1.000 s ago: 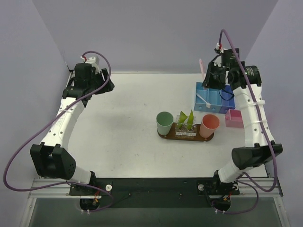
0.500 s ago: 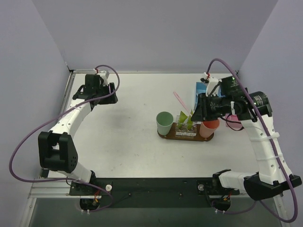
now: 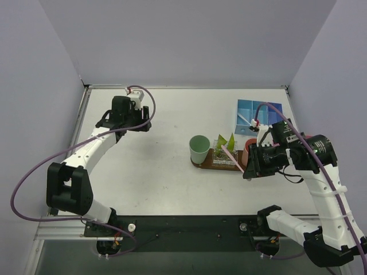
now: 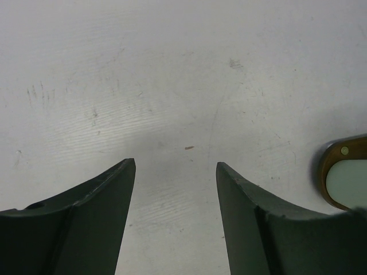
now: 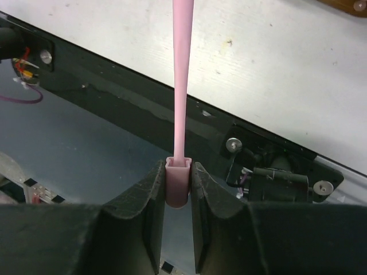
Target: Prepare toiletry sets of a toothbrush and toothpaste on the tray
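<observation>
step: lay toothbrush on tray | right fingers (image 5: 157,189) clamp pink toothbrush (image 5: 180,86) by its base; shaft slants over tray (image 3: 198,164) right end, tip near toothpaste (image 3: 225,142) | left fingers (image 4: 114,189) spread, empty, over tabletop (image 4: 172,69) | tip: lower slowly; settle it beside tubes; avoid orange cup (image 3: 250,143)

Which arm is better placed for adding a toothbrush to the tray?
Right. The right gripper is shut on a pink toothbrush and hangs near the tray. The left gripper is open and empty over the table, farther off.
</observation>
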Motion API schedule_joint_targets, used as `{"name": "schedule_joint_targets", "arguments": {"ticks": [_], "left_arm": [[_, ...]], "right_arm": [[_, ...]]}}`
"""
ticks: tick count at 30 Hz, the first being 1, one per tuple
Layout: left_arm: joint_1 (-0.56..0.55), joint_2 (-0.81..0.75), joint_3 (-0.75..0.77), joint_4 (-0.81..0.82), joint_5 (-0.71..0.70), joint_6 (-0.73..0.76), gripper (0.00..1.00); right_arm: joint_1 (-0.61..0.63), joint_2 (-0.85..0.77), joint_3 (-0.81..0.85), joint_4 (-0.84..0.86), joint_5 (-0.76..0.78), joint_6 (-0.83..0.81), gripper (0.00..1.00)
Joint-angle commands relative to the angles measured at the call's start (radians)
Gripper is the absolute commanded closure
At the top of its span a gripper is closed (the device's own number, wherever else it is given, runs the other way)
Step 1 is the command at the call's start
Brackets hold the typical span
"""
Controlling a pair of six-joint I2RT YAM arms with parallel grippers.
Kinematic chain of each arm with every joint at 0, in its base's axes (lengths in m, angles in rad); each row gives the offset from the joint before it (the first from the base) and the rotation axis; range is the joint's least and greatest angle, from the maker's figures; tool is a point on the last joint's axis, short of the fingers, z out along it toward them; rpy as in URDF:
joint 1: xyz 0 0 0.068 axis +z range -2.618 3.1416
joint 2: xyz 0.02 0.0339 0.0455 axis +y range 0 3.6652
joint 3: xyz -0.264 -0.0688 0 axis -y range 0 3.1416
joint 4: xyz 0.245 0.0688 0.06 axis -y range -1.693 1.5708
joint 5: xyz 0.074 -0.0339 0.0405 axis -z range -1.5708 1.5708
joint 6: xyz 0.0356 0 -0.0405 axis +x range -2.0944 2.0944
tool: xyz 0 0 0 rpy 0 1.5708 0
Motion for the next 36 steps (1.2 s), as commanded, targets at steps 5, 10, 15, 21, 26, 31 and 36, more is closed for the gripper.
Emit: {"name": "schedule_joint_targets", "arguments": {"ticks": [5,10,15,21,26,31,36], "left_arm": [[-0.073,-0.009,0.015,0.031,-0.018,0.055,0.31],[-0.073,-0.031,-0.005,0.058,-0.018,0.053,0.31],[-0.07,-0.032,-0.005,0.057,-0.027,0.055,0.31],[-0.067,-0.054,-0.018,0.065,-0.061,0.075,0.3],[-0.059,-0.057,-0.015,0.065,-0.054,0.076,0.3],[-0.059,-0.06,-0.013,0.061,-0.049,0.078,0.31],[-0.056,-0.063,-0.011,0.06,-0.054,0.083,0.31]], "right_arm": [[0.019,-0.012,-0.103,-0.139,0.139,0.012,1.0],[0.032,0.002,-0.144,-0.146,0.188,0.013,1.0],[0.03,0.034,-0.163,-0.135,0.209,0.019,1.0],[0.027,0.085,-0.186,-0.092,0.219,0.021,1.0],[0.022,0.126,-0.183,-0.064,0.217,0.016,1.0],[0.018,0.158,-0.17,-0.049,0.223,0.018,1.0],[0.012,0.177,-0.149,-0.031,0.223,0.019,1.0]]}}
